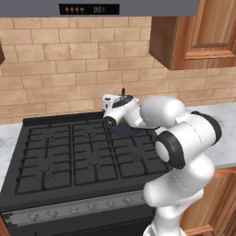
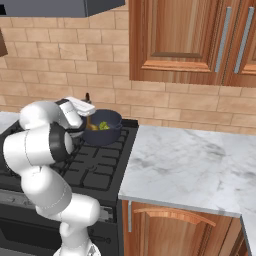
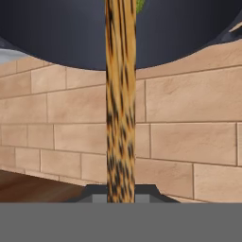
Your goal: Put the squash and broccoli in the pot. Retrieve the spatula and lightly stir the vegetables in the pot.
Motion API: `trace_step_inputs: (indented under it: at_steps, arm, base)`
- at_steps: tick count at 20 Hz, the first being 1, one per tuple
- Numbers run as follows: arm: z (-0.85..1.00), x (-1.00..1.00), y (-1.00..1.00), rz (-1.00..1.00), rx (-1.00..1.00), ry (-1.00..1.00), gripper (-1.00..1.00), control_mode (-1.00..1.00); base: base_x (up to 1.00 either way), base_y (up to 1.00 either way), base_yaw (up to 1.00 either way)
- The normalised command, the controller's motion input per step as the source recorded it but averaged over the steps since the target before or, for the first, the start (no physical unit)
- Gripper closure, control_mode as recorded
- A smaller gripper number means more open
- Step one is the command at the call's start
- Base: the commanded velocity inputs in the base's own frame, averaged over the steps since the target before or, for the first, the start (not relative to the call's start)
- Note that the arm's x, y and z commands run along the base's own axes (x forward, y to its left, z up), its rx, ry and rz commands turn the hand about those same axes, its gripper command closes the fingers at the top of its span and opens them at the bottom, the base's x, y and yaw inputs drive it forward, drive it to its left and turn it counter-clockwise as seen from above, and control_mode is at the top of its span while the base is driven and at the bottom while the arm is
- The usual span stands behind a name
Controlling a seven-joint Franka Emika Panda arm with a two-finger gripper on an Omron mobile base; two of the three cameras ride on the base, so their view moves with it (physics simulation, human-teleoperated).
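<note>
The dark blue-grey pot [image 2: 106, 134] stands on the stove's back right burner; in the left base view just a sliver of the pot [image 1: 123, 130] peeks out under my arm. Inside it lies the green broccoli [image 2: 104, 125]. I cannot tell the pale squash apart from the yellowish blade beside it. My gripper [image 2: 86, 113] hangs over the pot's left rim, shut on the brown wooden spatula [image 3: 120, 104], whose shaft runs from the fingers into the pot [image 3: 56, 33]. The spatula's dark top end [image 1: 122, 91] sticks up above the hand.
The black stove [image 1: 69, 156] with its grates spreads left of the pot. A marble counter [image 2: 185, 165] lies to the right. Behind runs the brick wall [image 2: 60, 65], with wooden cabinets [image 2: 190, 40] and a range hood [image 1: 92, 7] overhead.
</note>
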Motion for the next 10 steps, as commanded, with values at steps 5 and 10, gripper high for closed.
trace_step_inputs:
  at_steps: [5,10]
  arm:
    - [-0.05,0.2,-0.14,0.06,0.0,0.0,1.0,-1.0]
    - [-0.01,0.24,-0.21,0.05,-0.01,-0.02,1.0,-1.0]
  base:
    - [0.0,0.0,0.0]
    - [0.0,0.0,0.0]
